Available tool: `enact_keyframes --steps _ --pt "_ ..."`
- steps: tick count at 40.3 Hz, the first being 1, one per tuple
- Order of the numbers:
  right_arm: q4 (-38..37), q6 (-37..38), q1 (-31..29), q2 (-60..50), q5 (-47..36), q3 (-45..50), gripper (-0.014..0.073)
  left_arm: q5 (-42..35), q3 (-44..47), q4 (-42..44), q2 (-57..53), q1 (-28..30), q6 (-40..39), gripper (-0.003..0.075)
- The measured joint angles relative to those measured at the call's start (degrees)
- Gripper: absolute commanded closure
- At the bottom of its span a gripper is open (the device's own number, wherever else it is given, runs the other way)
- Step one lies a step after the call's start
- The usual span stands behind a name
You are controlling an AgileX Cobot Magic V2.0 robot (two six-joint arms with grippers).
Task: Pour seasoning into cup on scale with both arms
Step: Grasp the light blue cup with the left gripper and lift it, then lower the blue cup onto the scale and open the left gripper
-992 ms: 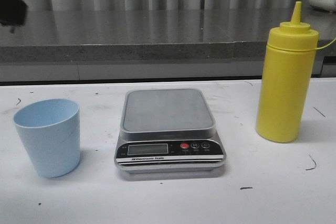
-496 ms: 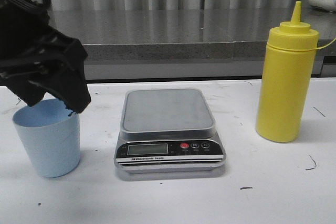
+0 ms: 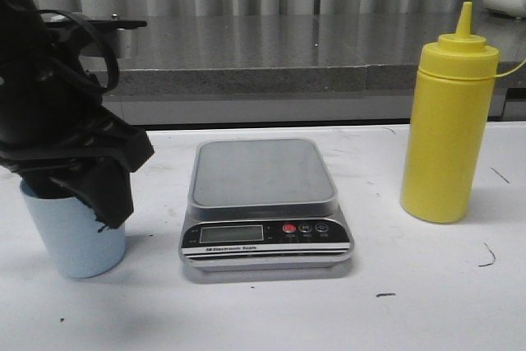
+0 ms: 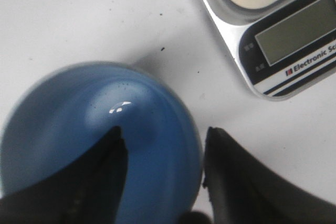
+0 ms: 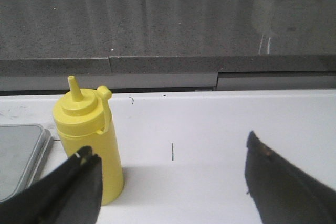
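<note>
Dropped my left tool [image 4: 163, 145] lower over cup [image 3: 78, 240], fingers spread astride its rim, left of scale [image 3: 265, 203]. Right tool [image 5: 170, 182] spread wide nr seasoning [image 3: 448, 121].

The tall yellow seasoning bottle [image 3: 449, 121] stands upright on the right. The silver scale [image 3: 265, 201] sits flat in the middle. The small blue cup [image 3: 80, 240] stands upright on the left

Left hand [image 3: 103, 195] hides the cup [image 3: 78, 244] rim; right arm unseen.
</note>
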Motion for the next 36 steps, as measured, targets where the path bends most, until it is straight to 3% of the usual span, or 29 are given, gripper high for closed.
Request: enact_keyframes --steps 5,18,36 --pt "0.0 0.0 0.0 0.0 0.0 0.0 0.0014 0.0 -0.41 0.58 0.0 0.0 0.0 0.074" --pt "0.0 0.0 0.0 0.0 0.0 0.0 0.0014 3.15 -3.24 1.82 0.13 0.0 0.04 0.074" --pt "0.0 0.0 0.0 0.0 0.0 0.0 0.0014 15.06 -27.74 2.48 6.91 -1.57 1.74 0.074"
